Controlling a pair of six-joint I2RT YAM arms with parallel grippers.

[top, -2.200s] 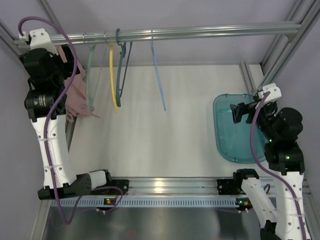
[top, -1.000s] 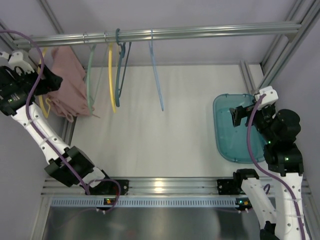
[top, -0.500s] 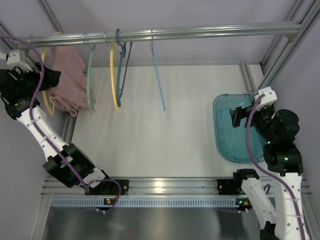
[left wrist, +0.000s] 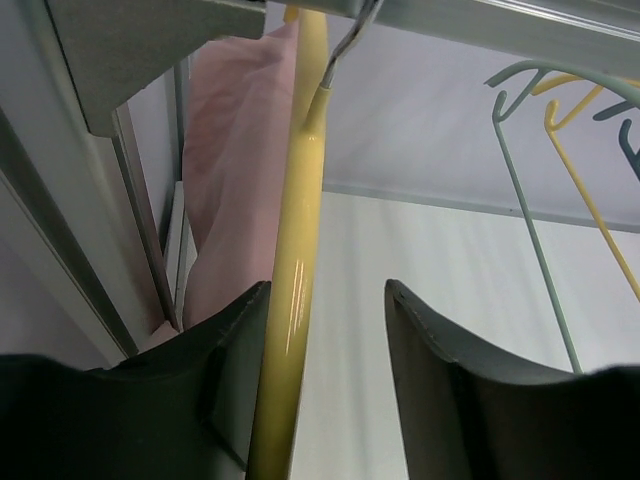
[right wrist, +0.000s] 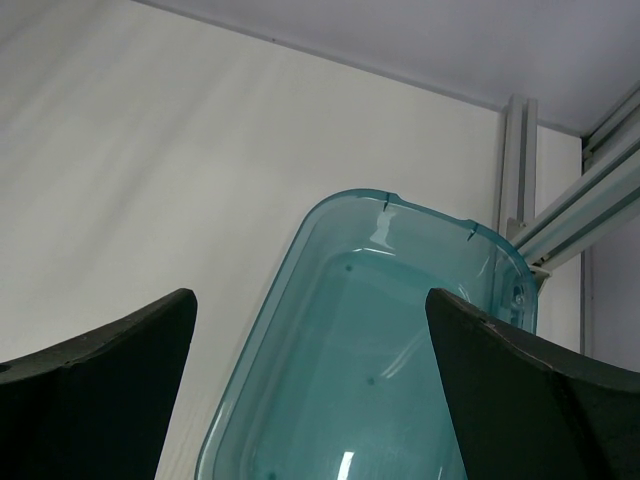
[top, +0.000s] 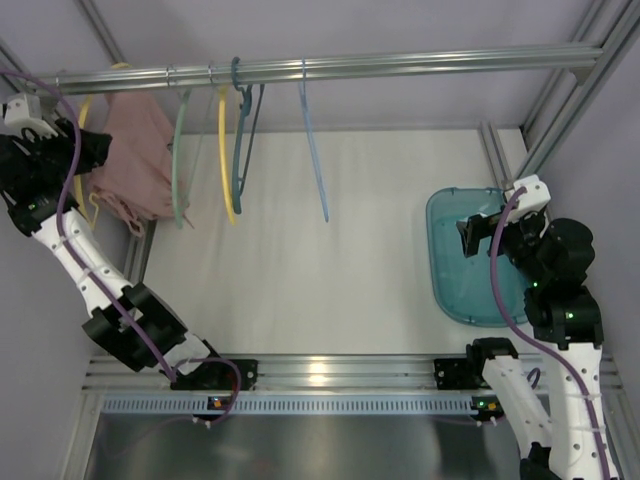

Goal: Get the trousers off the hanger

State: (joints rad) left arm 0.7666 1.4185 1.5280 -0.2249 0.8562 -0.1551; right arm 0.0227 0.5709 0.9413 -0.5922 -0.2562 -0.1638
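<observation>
The dusty-pink trousers (top: 135,165) hang at the left end of the rail, draped over the yellow hanger (top: 86,108). My left gripper (top: 100,150) is at that hanger, just left of the cloth. In the left wrist view the hanger's yellow bar (left wrist: 300,200) runs up between the fingers of my left gripper (left wrist: 328,290). It rests against the left finger, with a gap to the right one, so the gripper is open. The trousers (left wrist: 235,180) hang behind the bar. My right gripper (top: 470,232) is wide open and empty above the teal tub; in its wrist view the right gripper (right wrist: 310,300) frames the tub.
The metal rail (top: 400,66) also carries a pale green hanger (top: 178,150), a second yellow hanger (top: 225,150), a dark teal hanger (top: 240,140) and a light blue hanger (top: 315,150). A teal plastic tub (top: 445,290) lies at the right; its rim (right wrist: 300,240) shows between the right fingers.
My left gripper's jaws have narrowed around the yellow hanger's bar, and the arm has shifted sideways and slightly down. The trousers swayed a little. The right arm has barely moved.
</observation>
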